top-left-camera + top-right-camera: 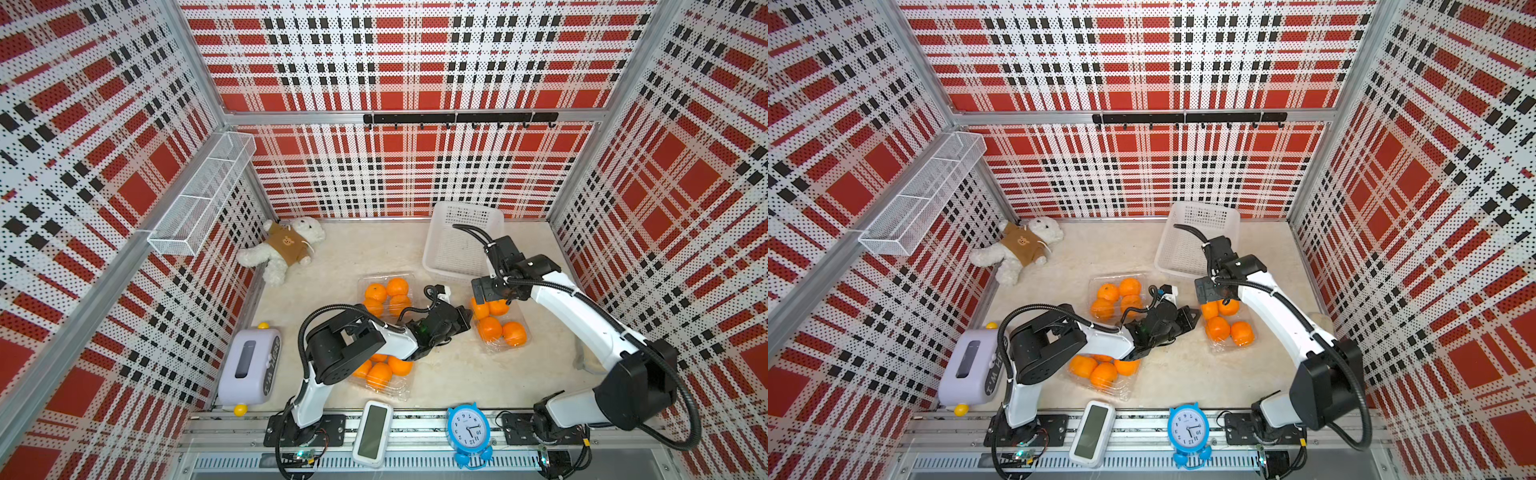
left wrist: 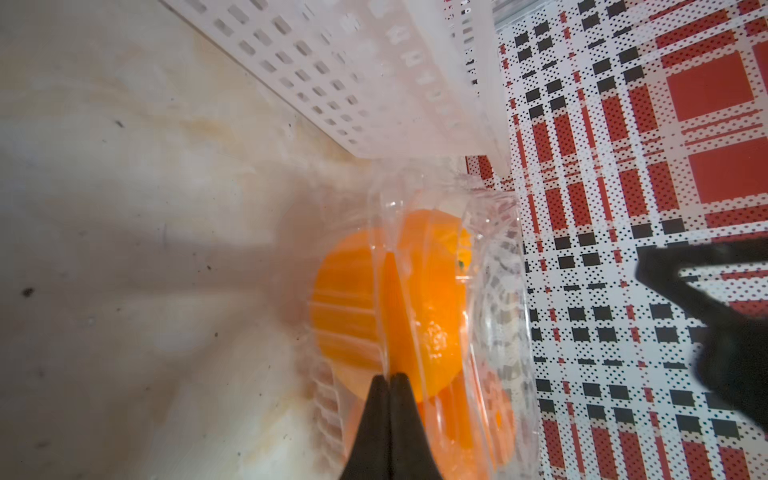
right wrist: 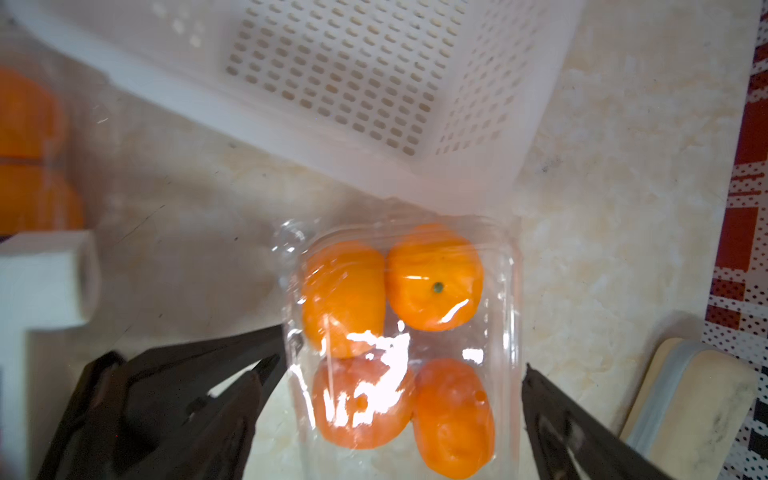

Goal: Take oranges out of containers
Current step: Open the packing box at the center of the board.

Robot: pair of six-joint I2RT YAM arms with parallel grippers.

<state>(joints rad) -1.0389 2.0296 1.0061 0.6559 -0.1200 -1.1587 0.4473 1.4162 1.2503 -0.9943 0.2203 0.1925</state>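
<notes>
nothing is out yet. the near container [image 1: 397, 390] holds its oranges [image 1: 379, 374]. the left claw [image 2: 388, 376], pressed together, pinches the clear edge of the right container [image 1: 500, 349]; the right claw [image 3: 405, 365] hangs spread over its four. the far container [image 1: 382, 276] is full too.

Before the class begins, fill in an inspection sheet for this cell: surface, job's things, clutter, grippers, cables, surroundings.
Surface: pale marbled table, stained.
Job's things: three clear containers, oranges inside all; none seen out.
Clutter: basket, teddy, purple box, white device, blue clock.
Grippers: left gripper fingers shut on the edge of one container; right gripper open, fingers either side of it.
Cables: black hoses arch off both arms; one over the basket.
Surroundings: plaid walls, mesh shelf, hook rail.
</notes>
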